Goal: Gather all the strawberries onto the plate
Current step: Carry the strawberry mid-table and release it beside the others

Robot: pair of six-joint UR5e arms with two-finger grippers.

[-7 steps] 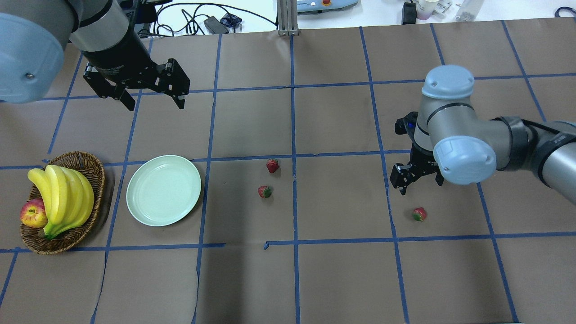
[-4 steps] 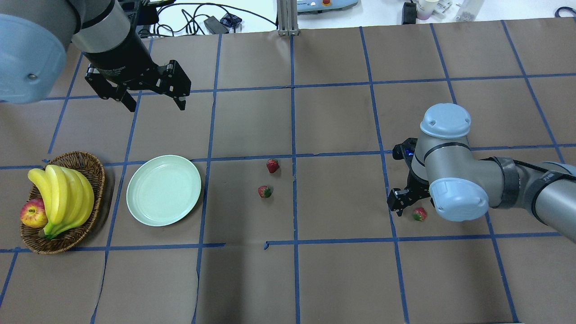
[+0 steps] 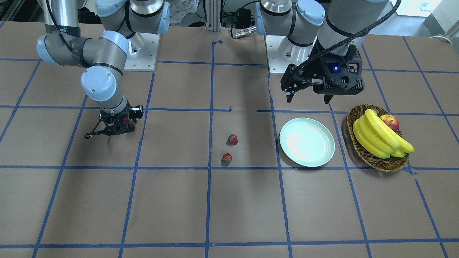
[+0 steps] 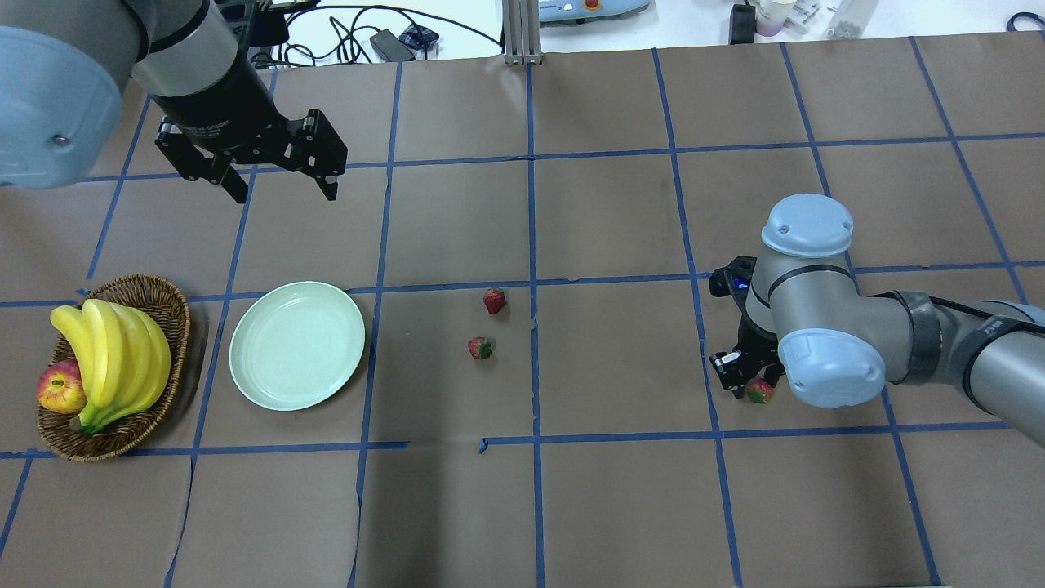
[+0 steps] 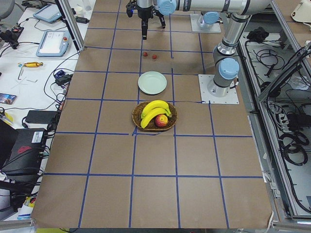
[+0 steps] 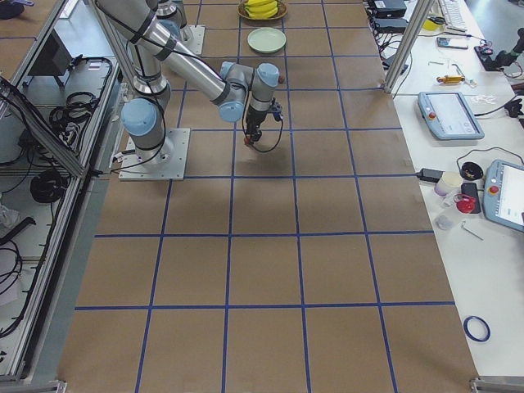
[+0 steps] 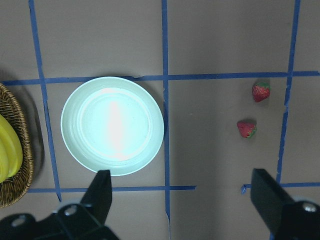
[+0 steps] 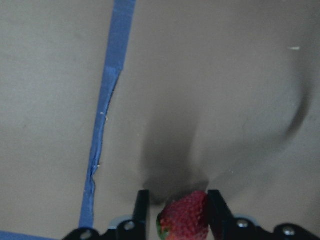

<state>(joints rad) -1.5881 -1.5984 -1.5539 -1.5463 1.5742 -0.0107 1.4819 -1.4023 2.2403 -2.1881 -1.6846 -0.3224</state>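
Note:
Three small red strawberries lie on the brown table. Two point(image 4: 494, 301) point(image 4: 480, 348) sit near the middle, also in the front view point(image 3: 233, 139) point(image 3: 226, 158) and left wrist view point(image 7: 261, 91) point(image 7: 246, 129). My right gripper point(image 4: 754, 386) is down at the table, closing on the third strawberry point(image 4: 760, 393), which shows between its fingers in the right wrist view point(image 8: 184, 217). The pale green plate point(image 4: 297, 345) is empty, left of the middle pair. My left gripper point(image 4: 283, 193) hangs open and empty, high beyond the plate.
A wicker basket point(image 4: 167, 296) with bananas point(image 4: 114, 351) and an apple point(image 4: 60, 387) stands just left of the plate. Blue tape lines grid the table. Cables and devices lie beyond the far edge.
My right arm came down and toward the near edge onto the third strawberry, and its fingers narrowed around the berry. The left arm and the other things have not moved.

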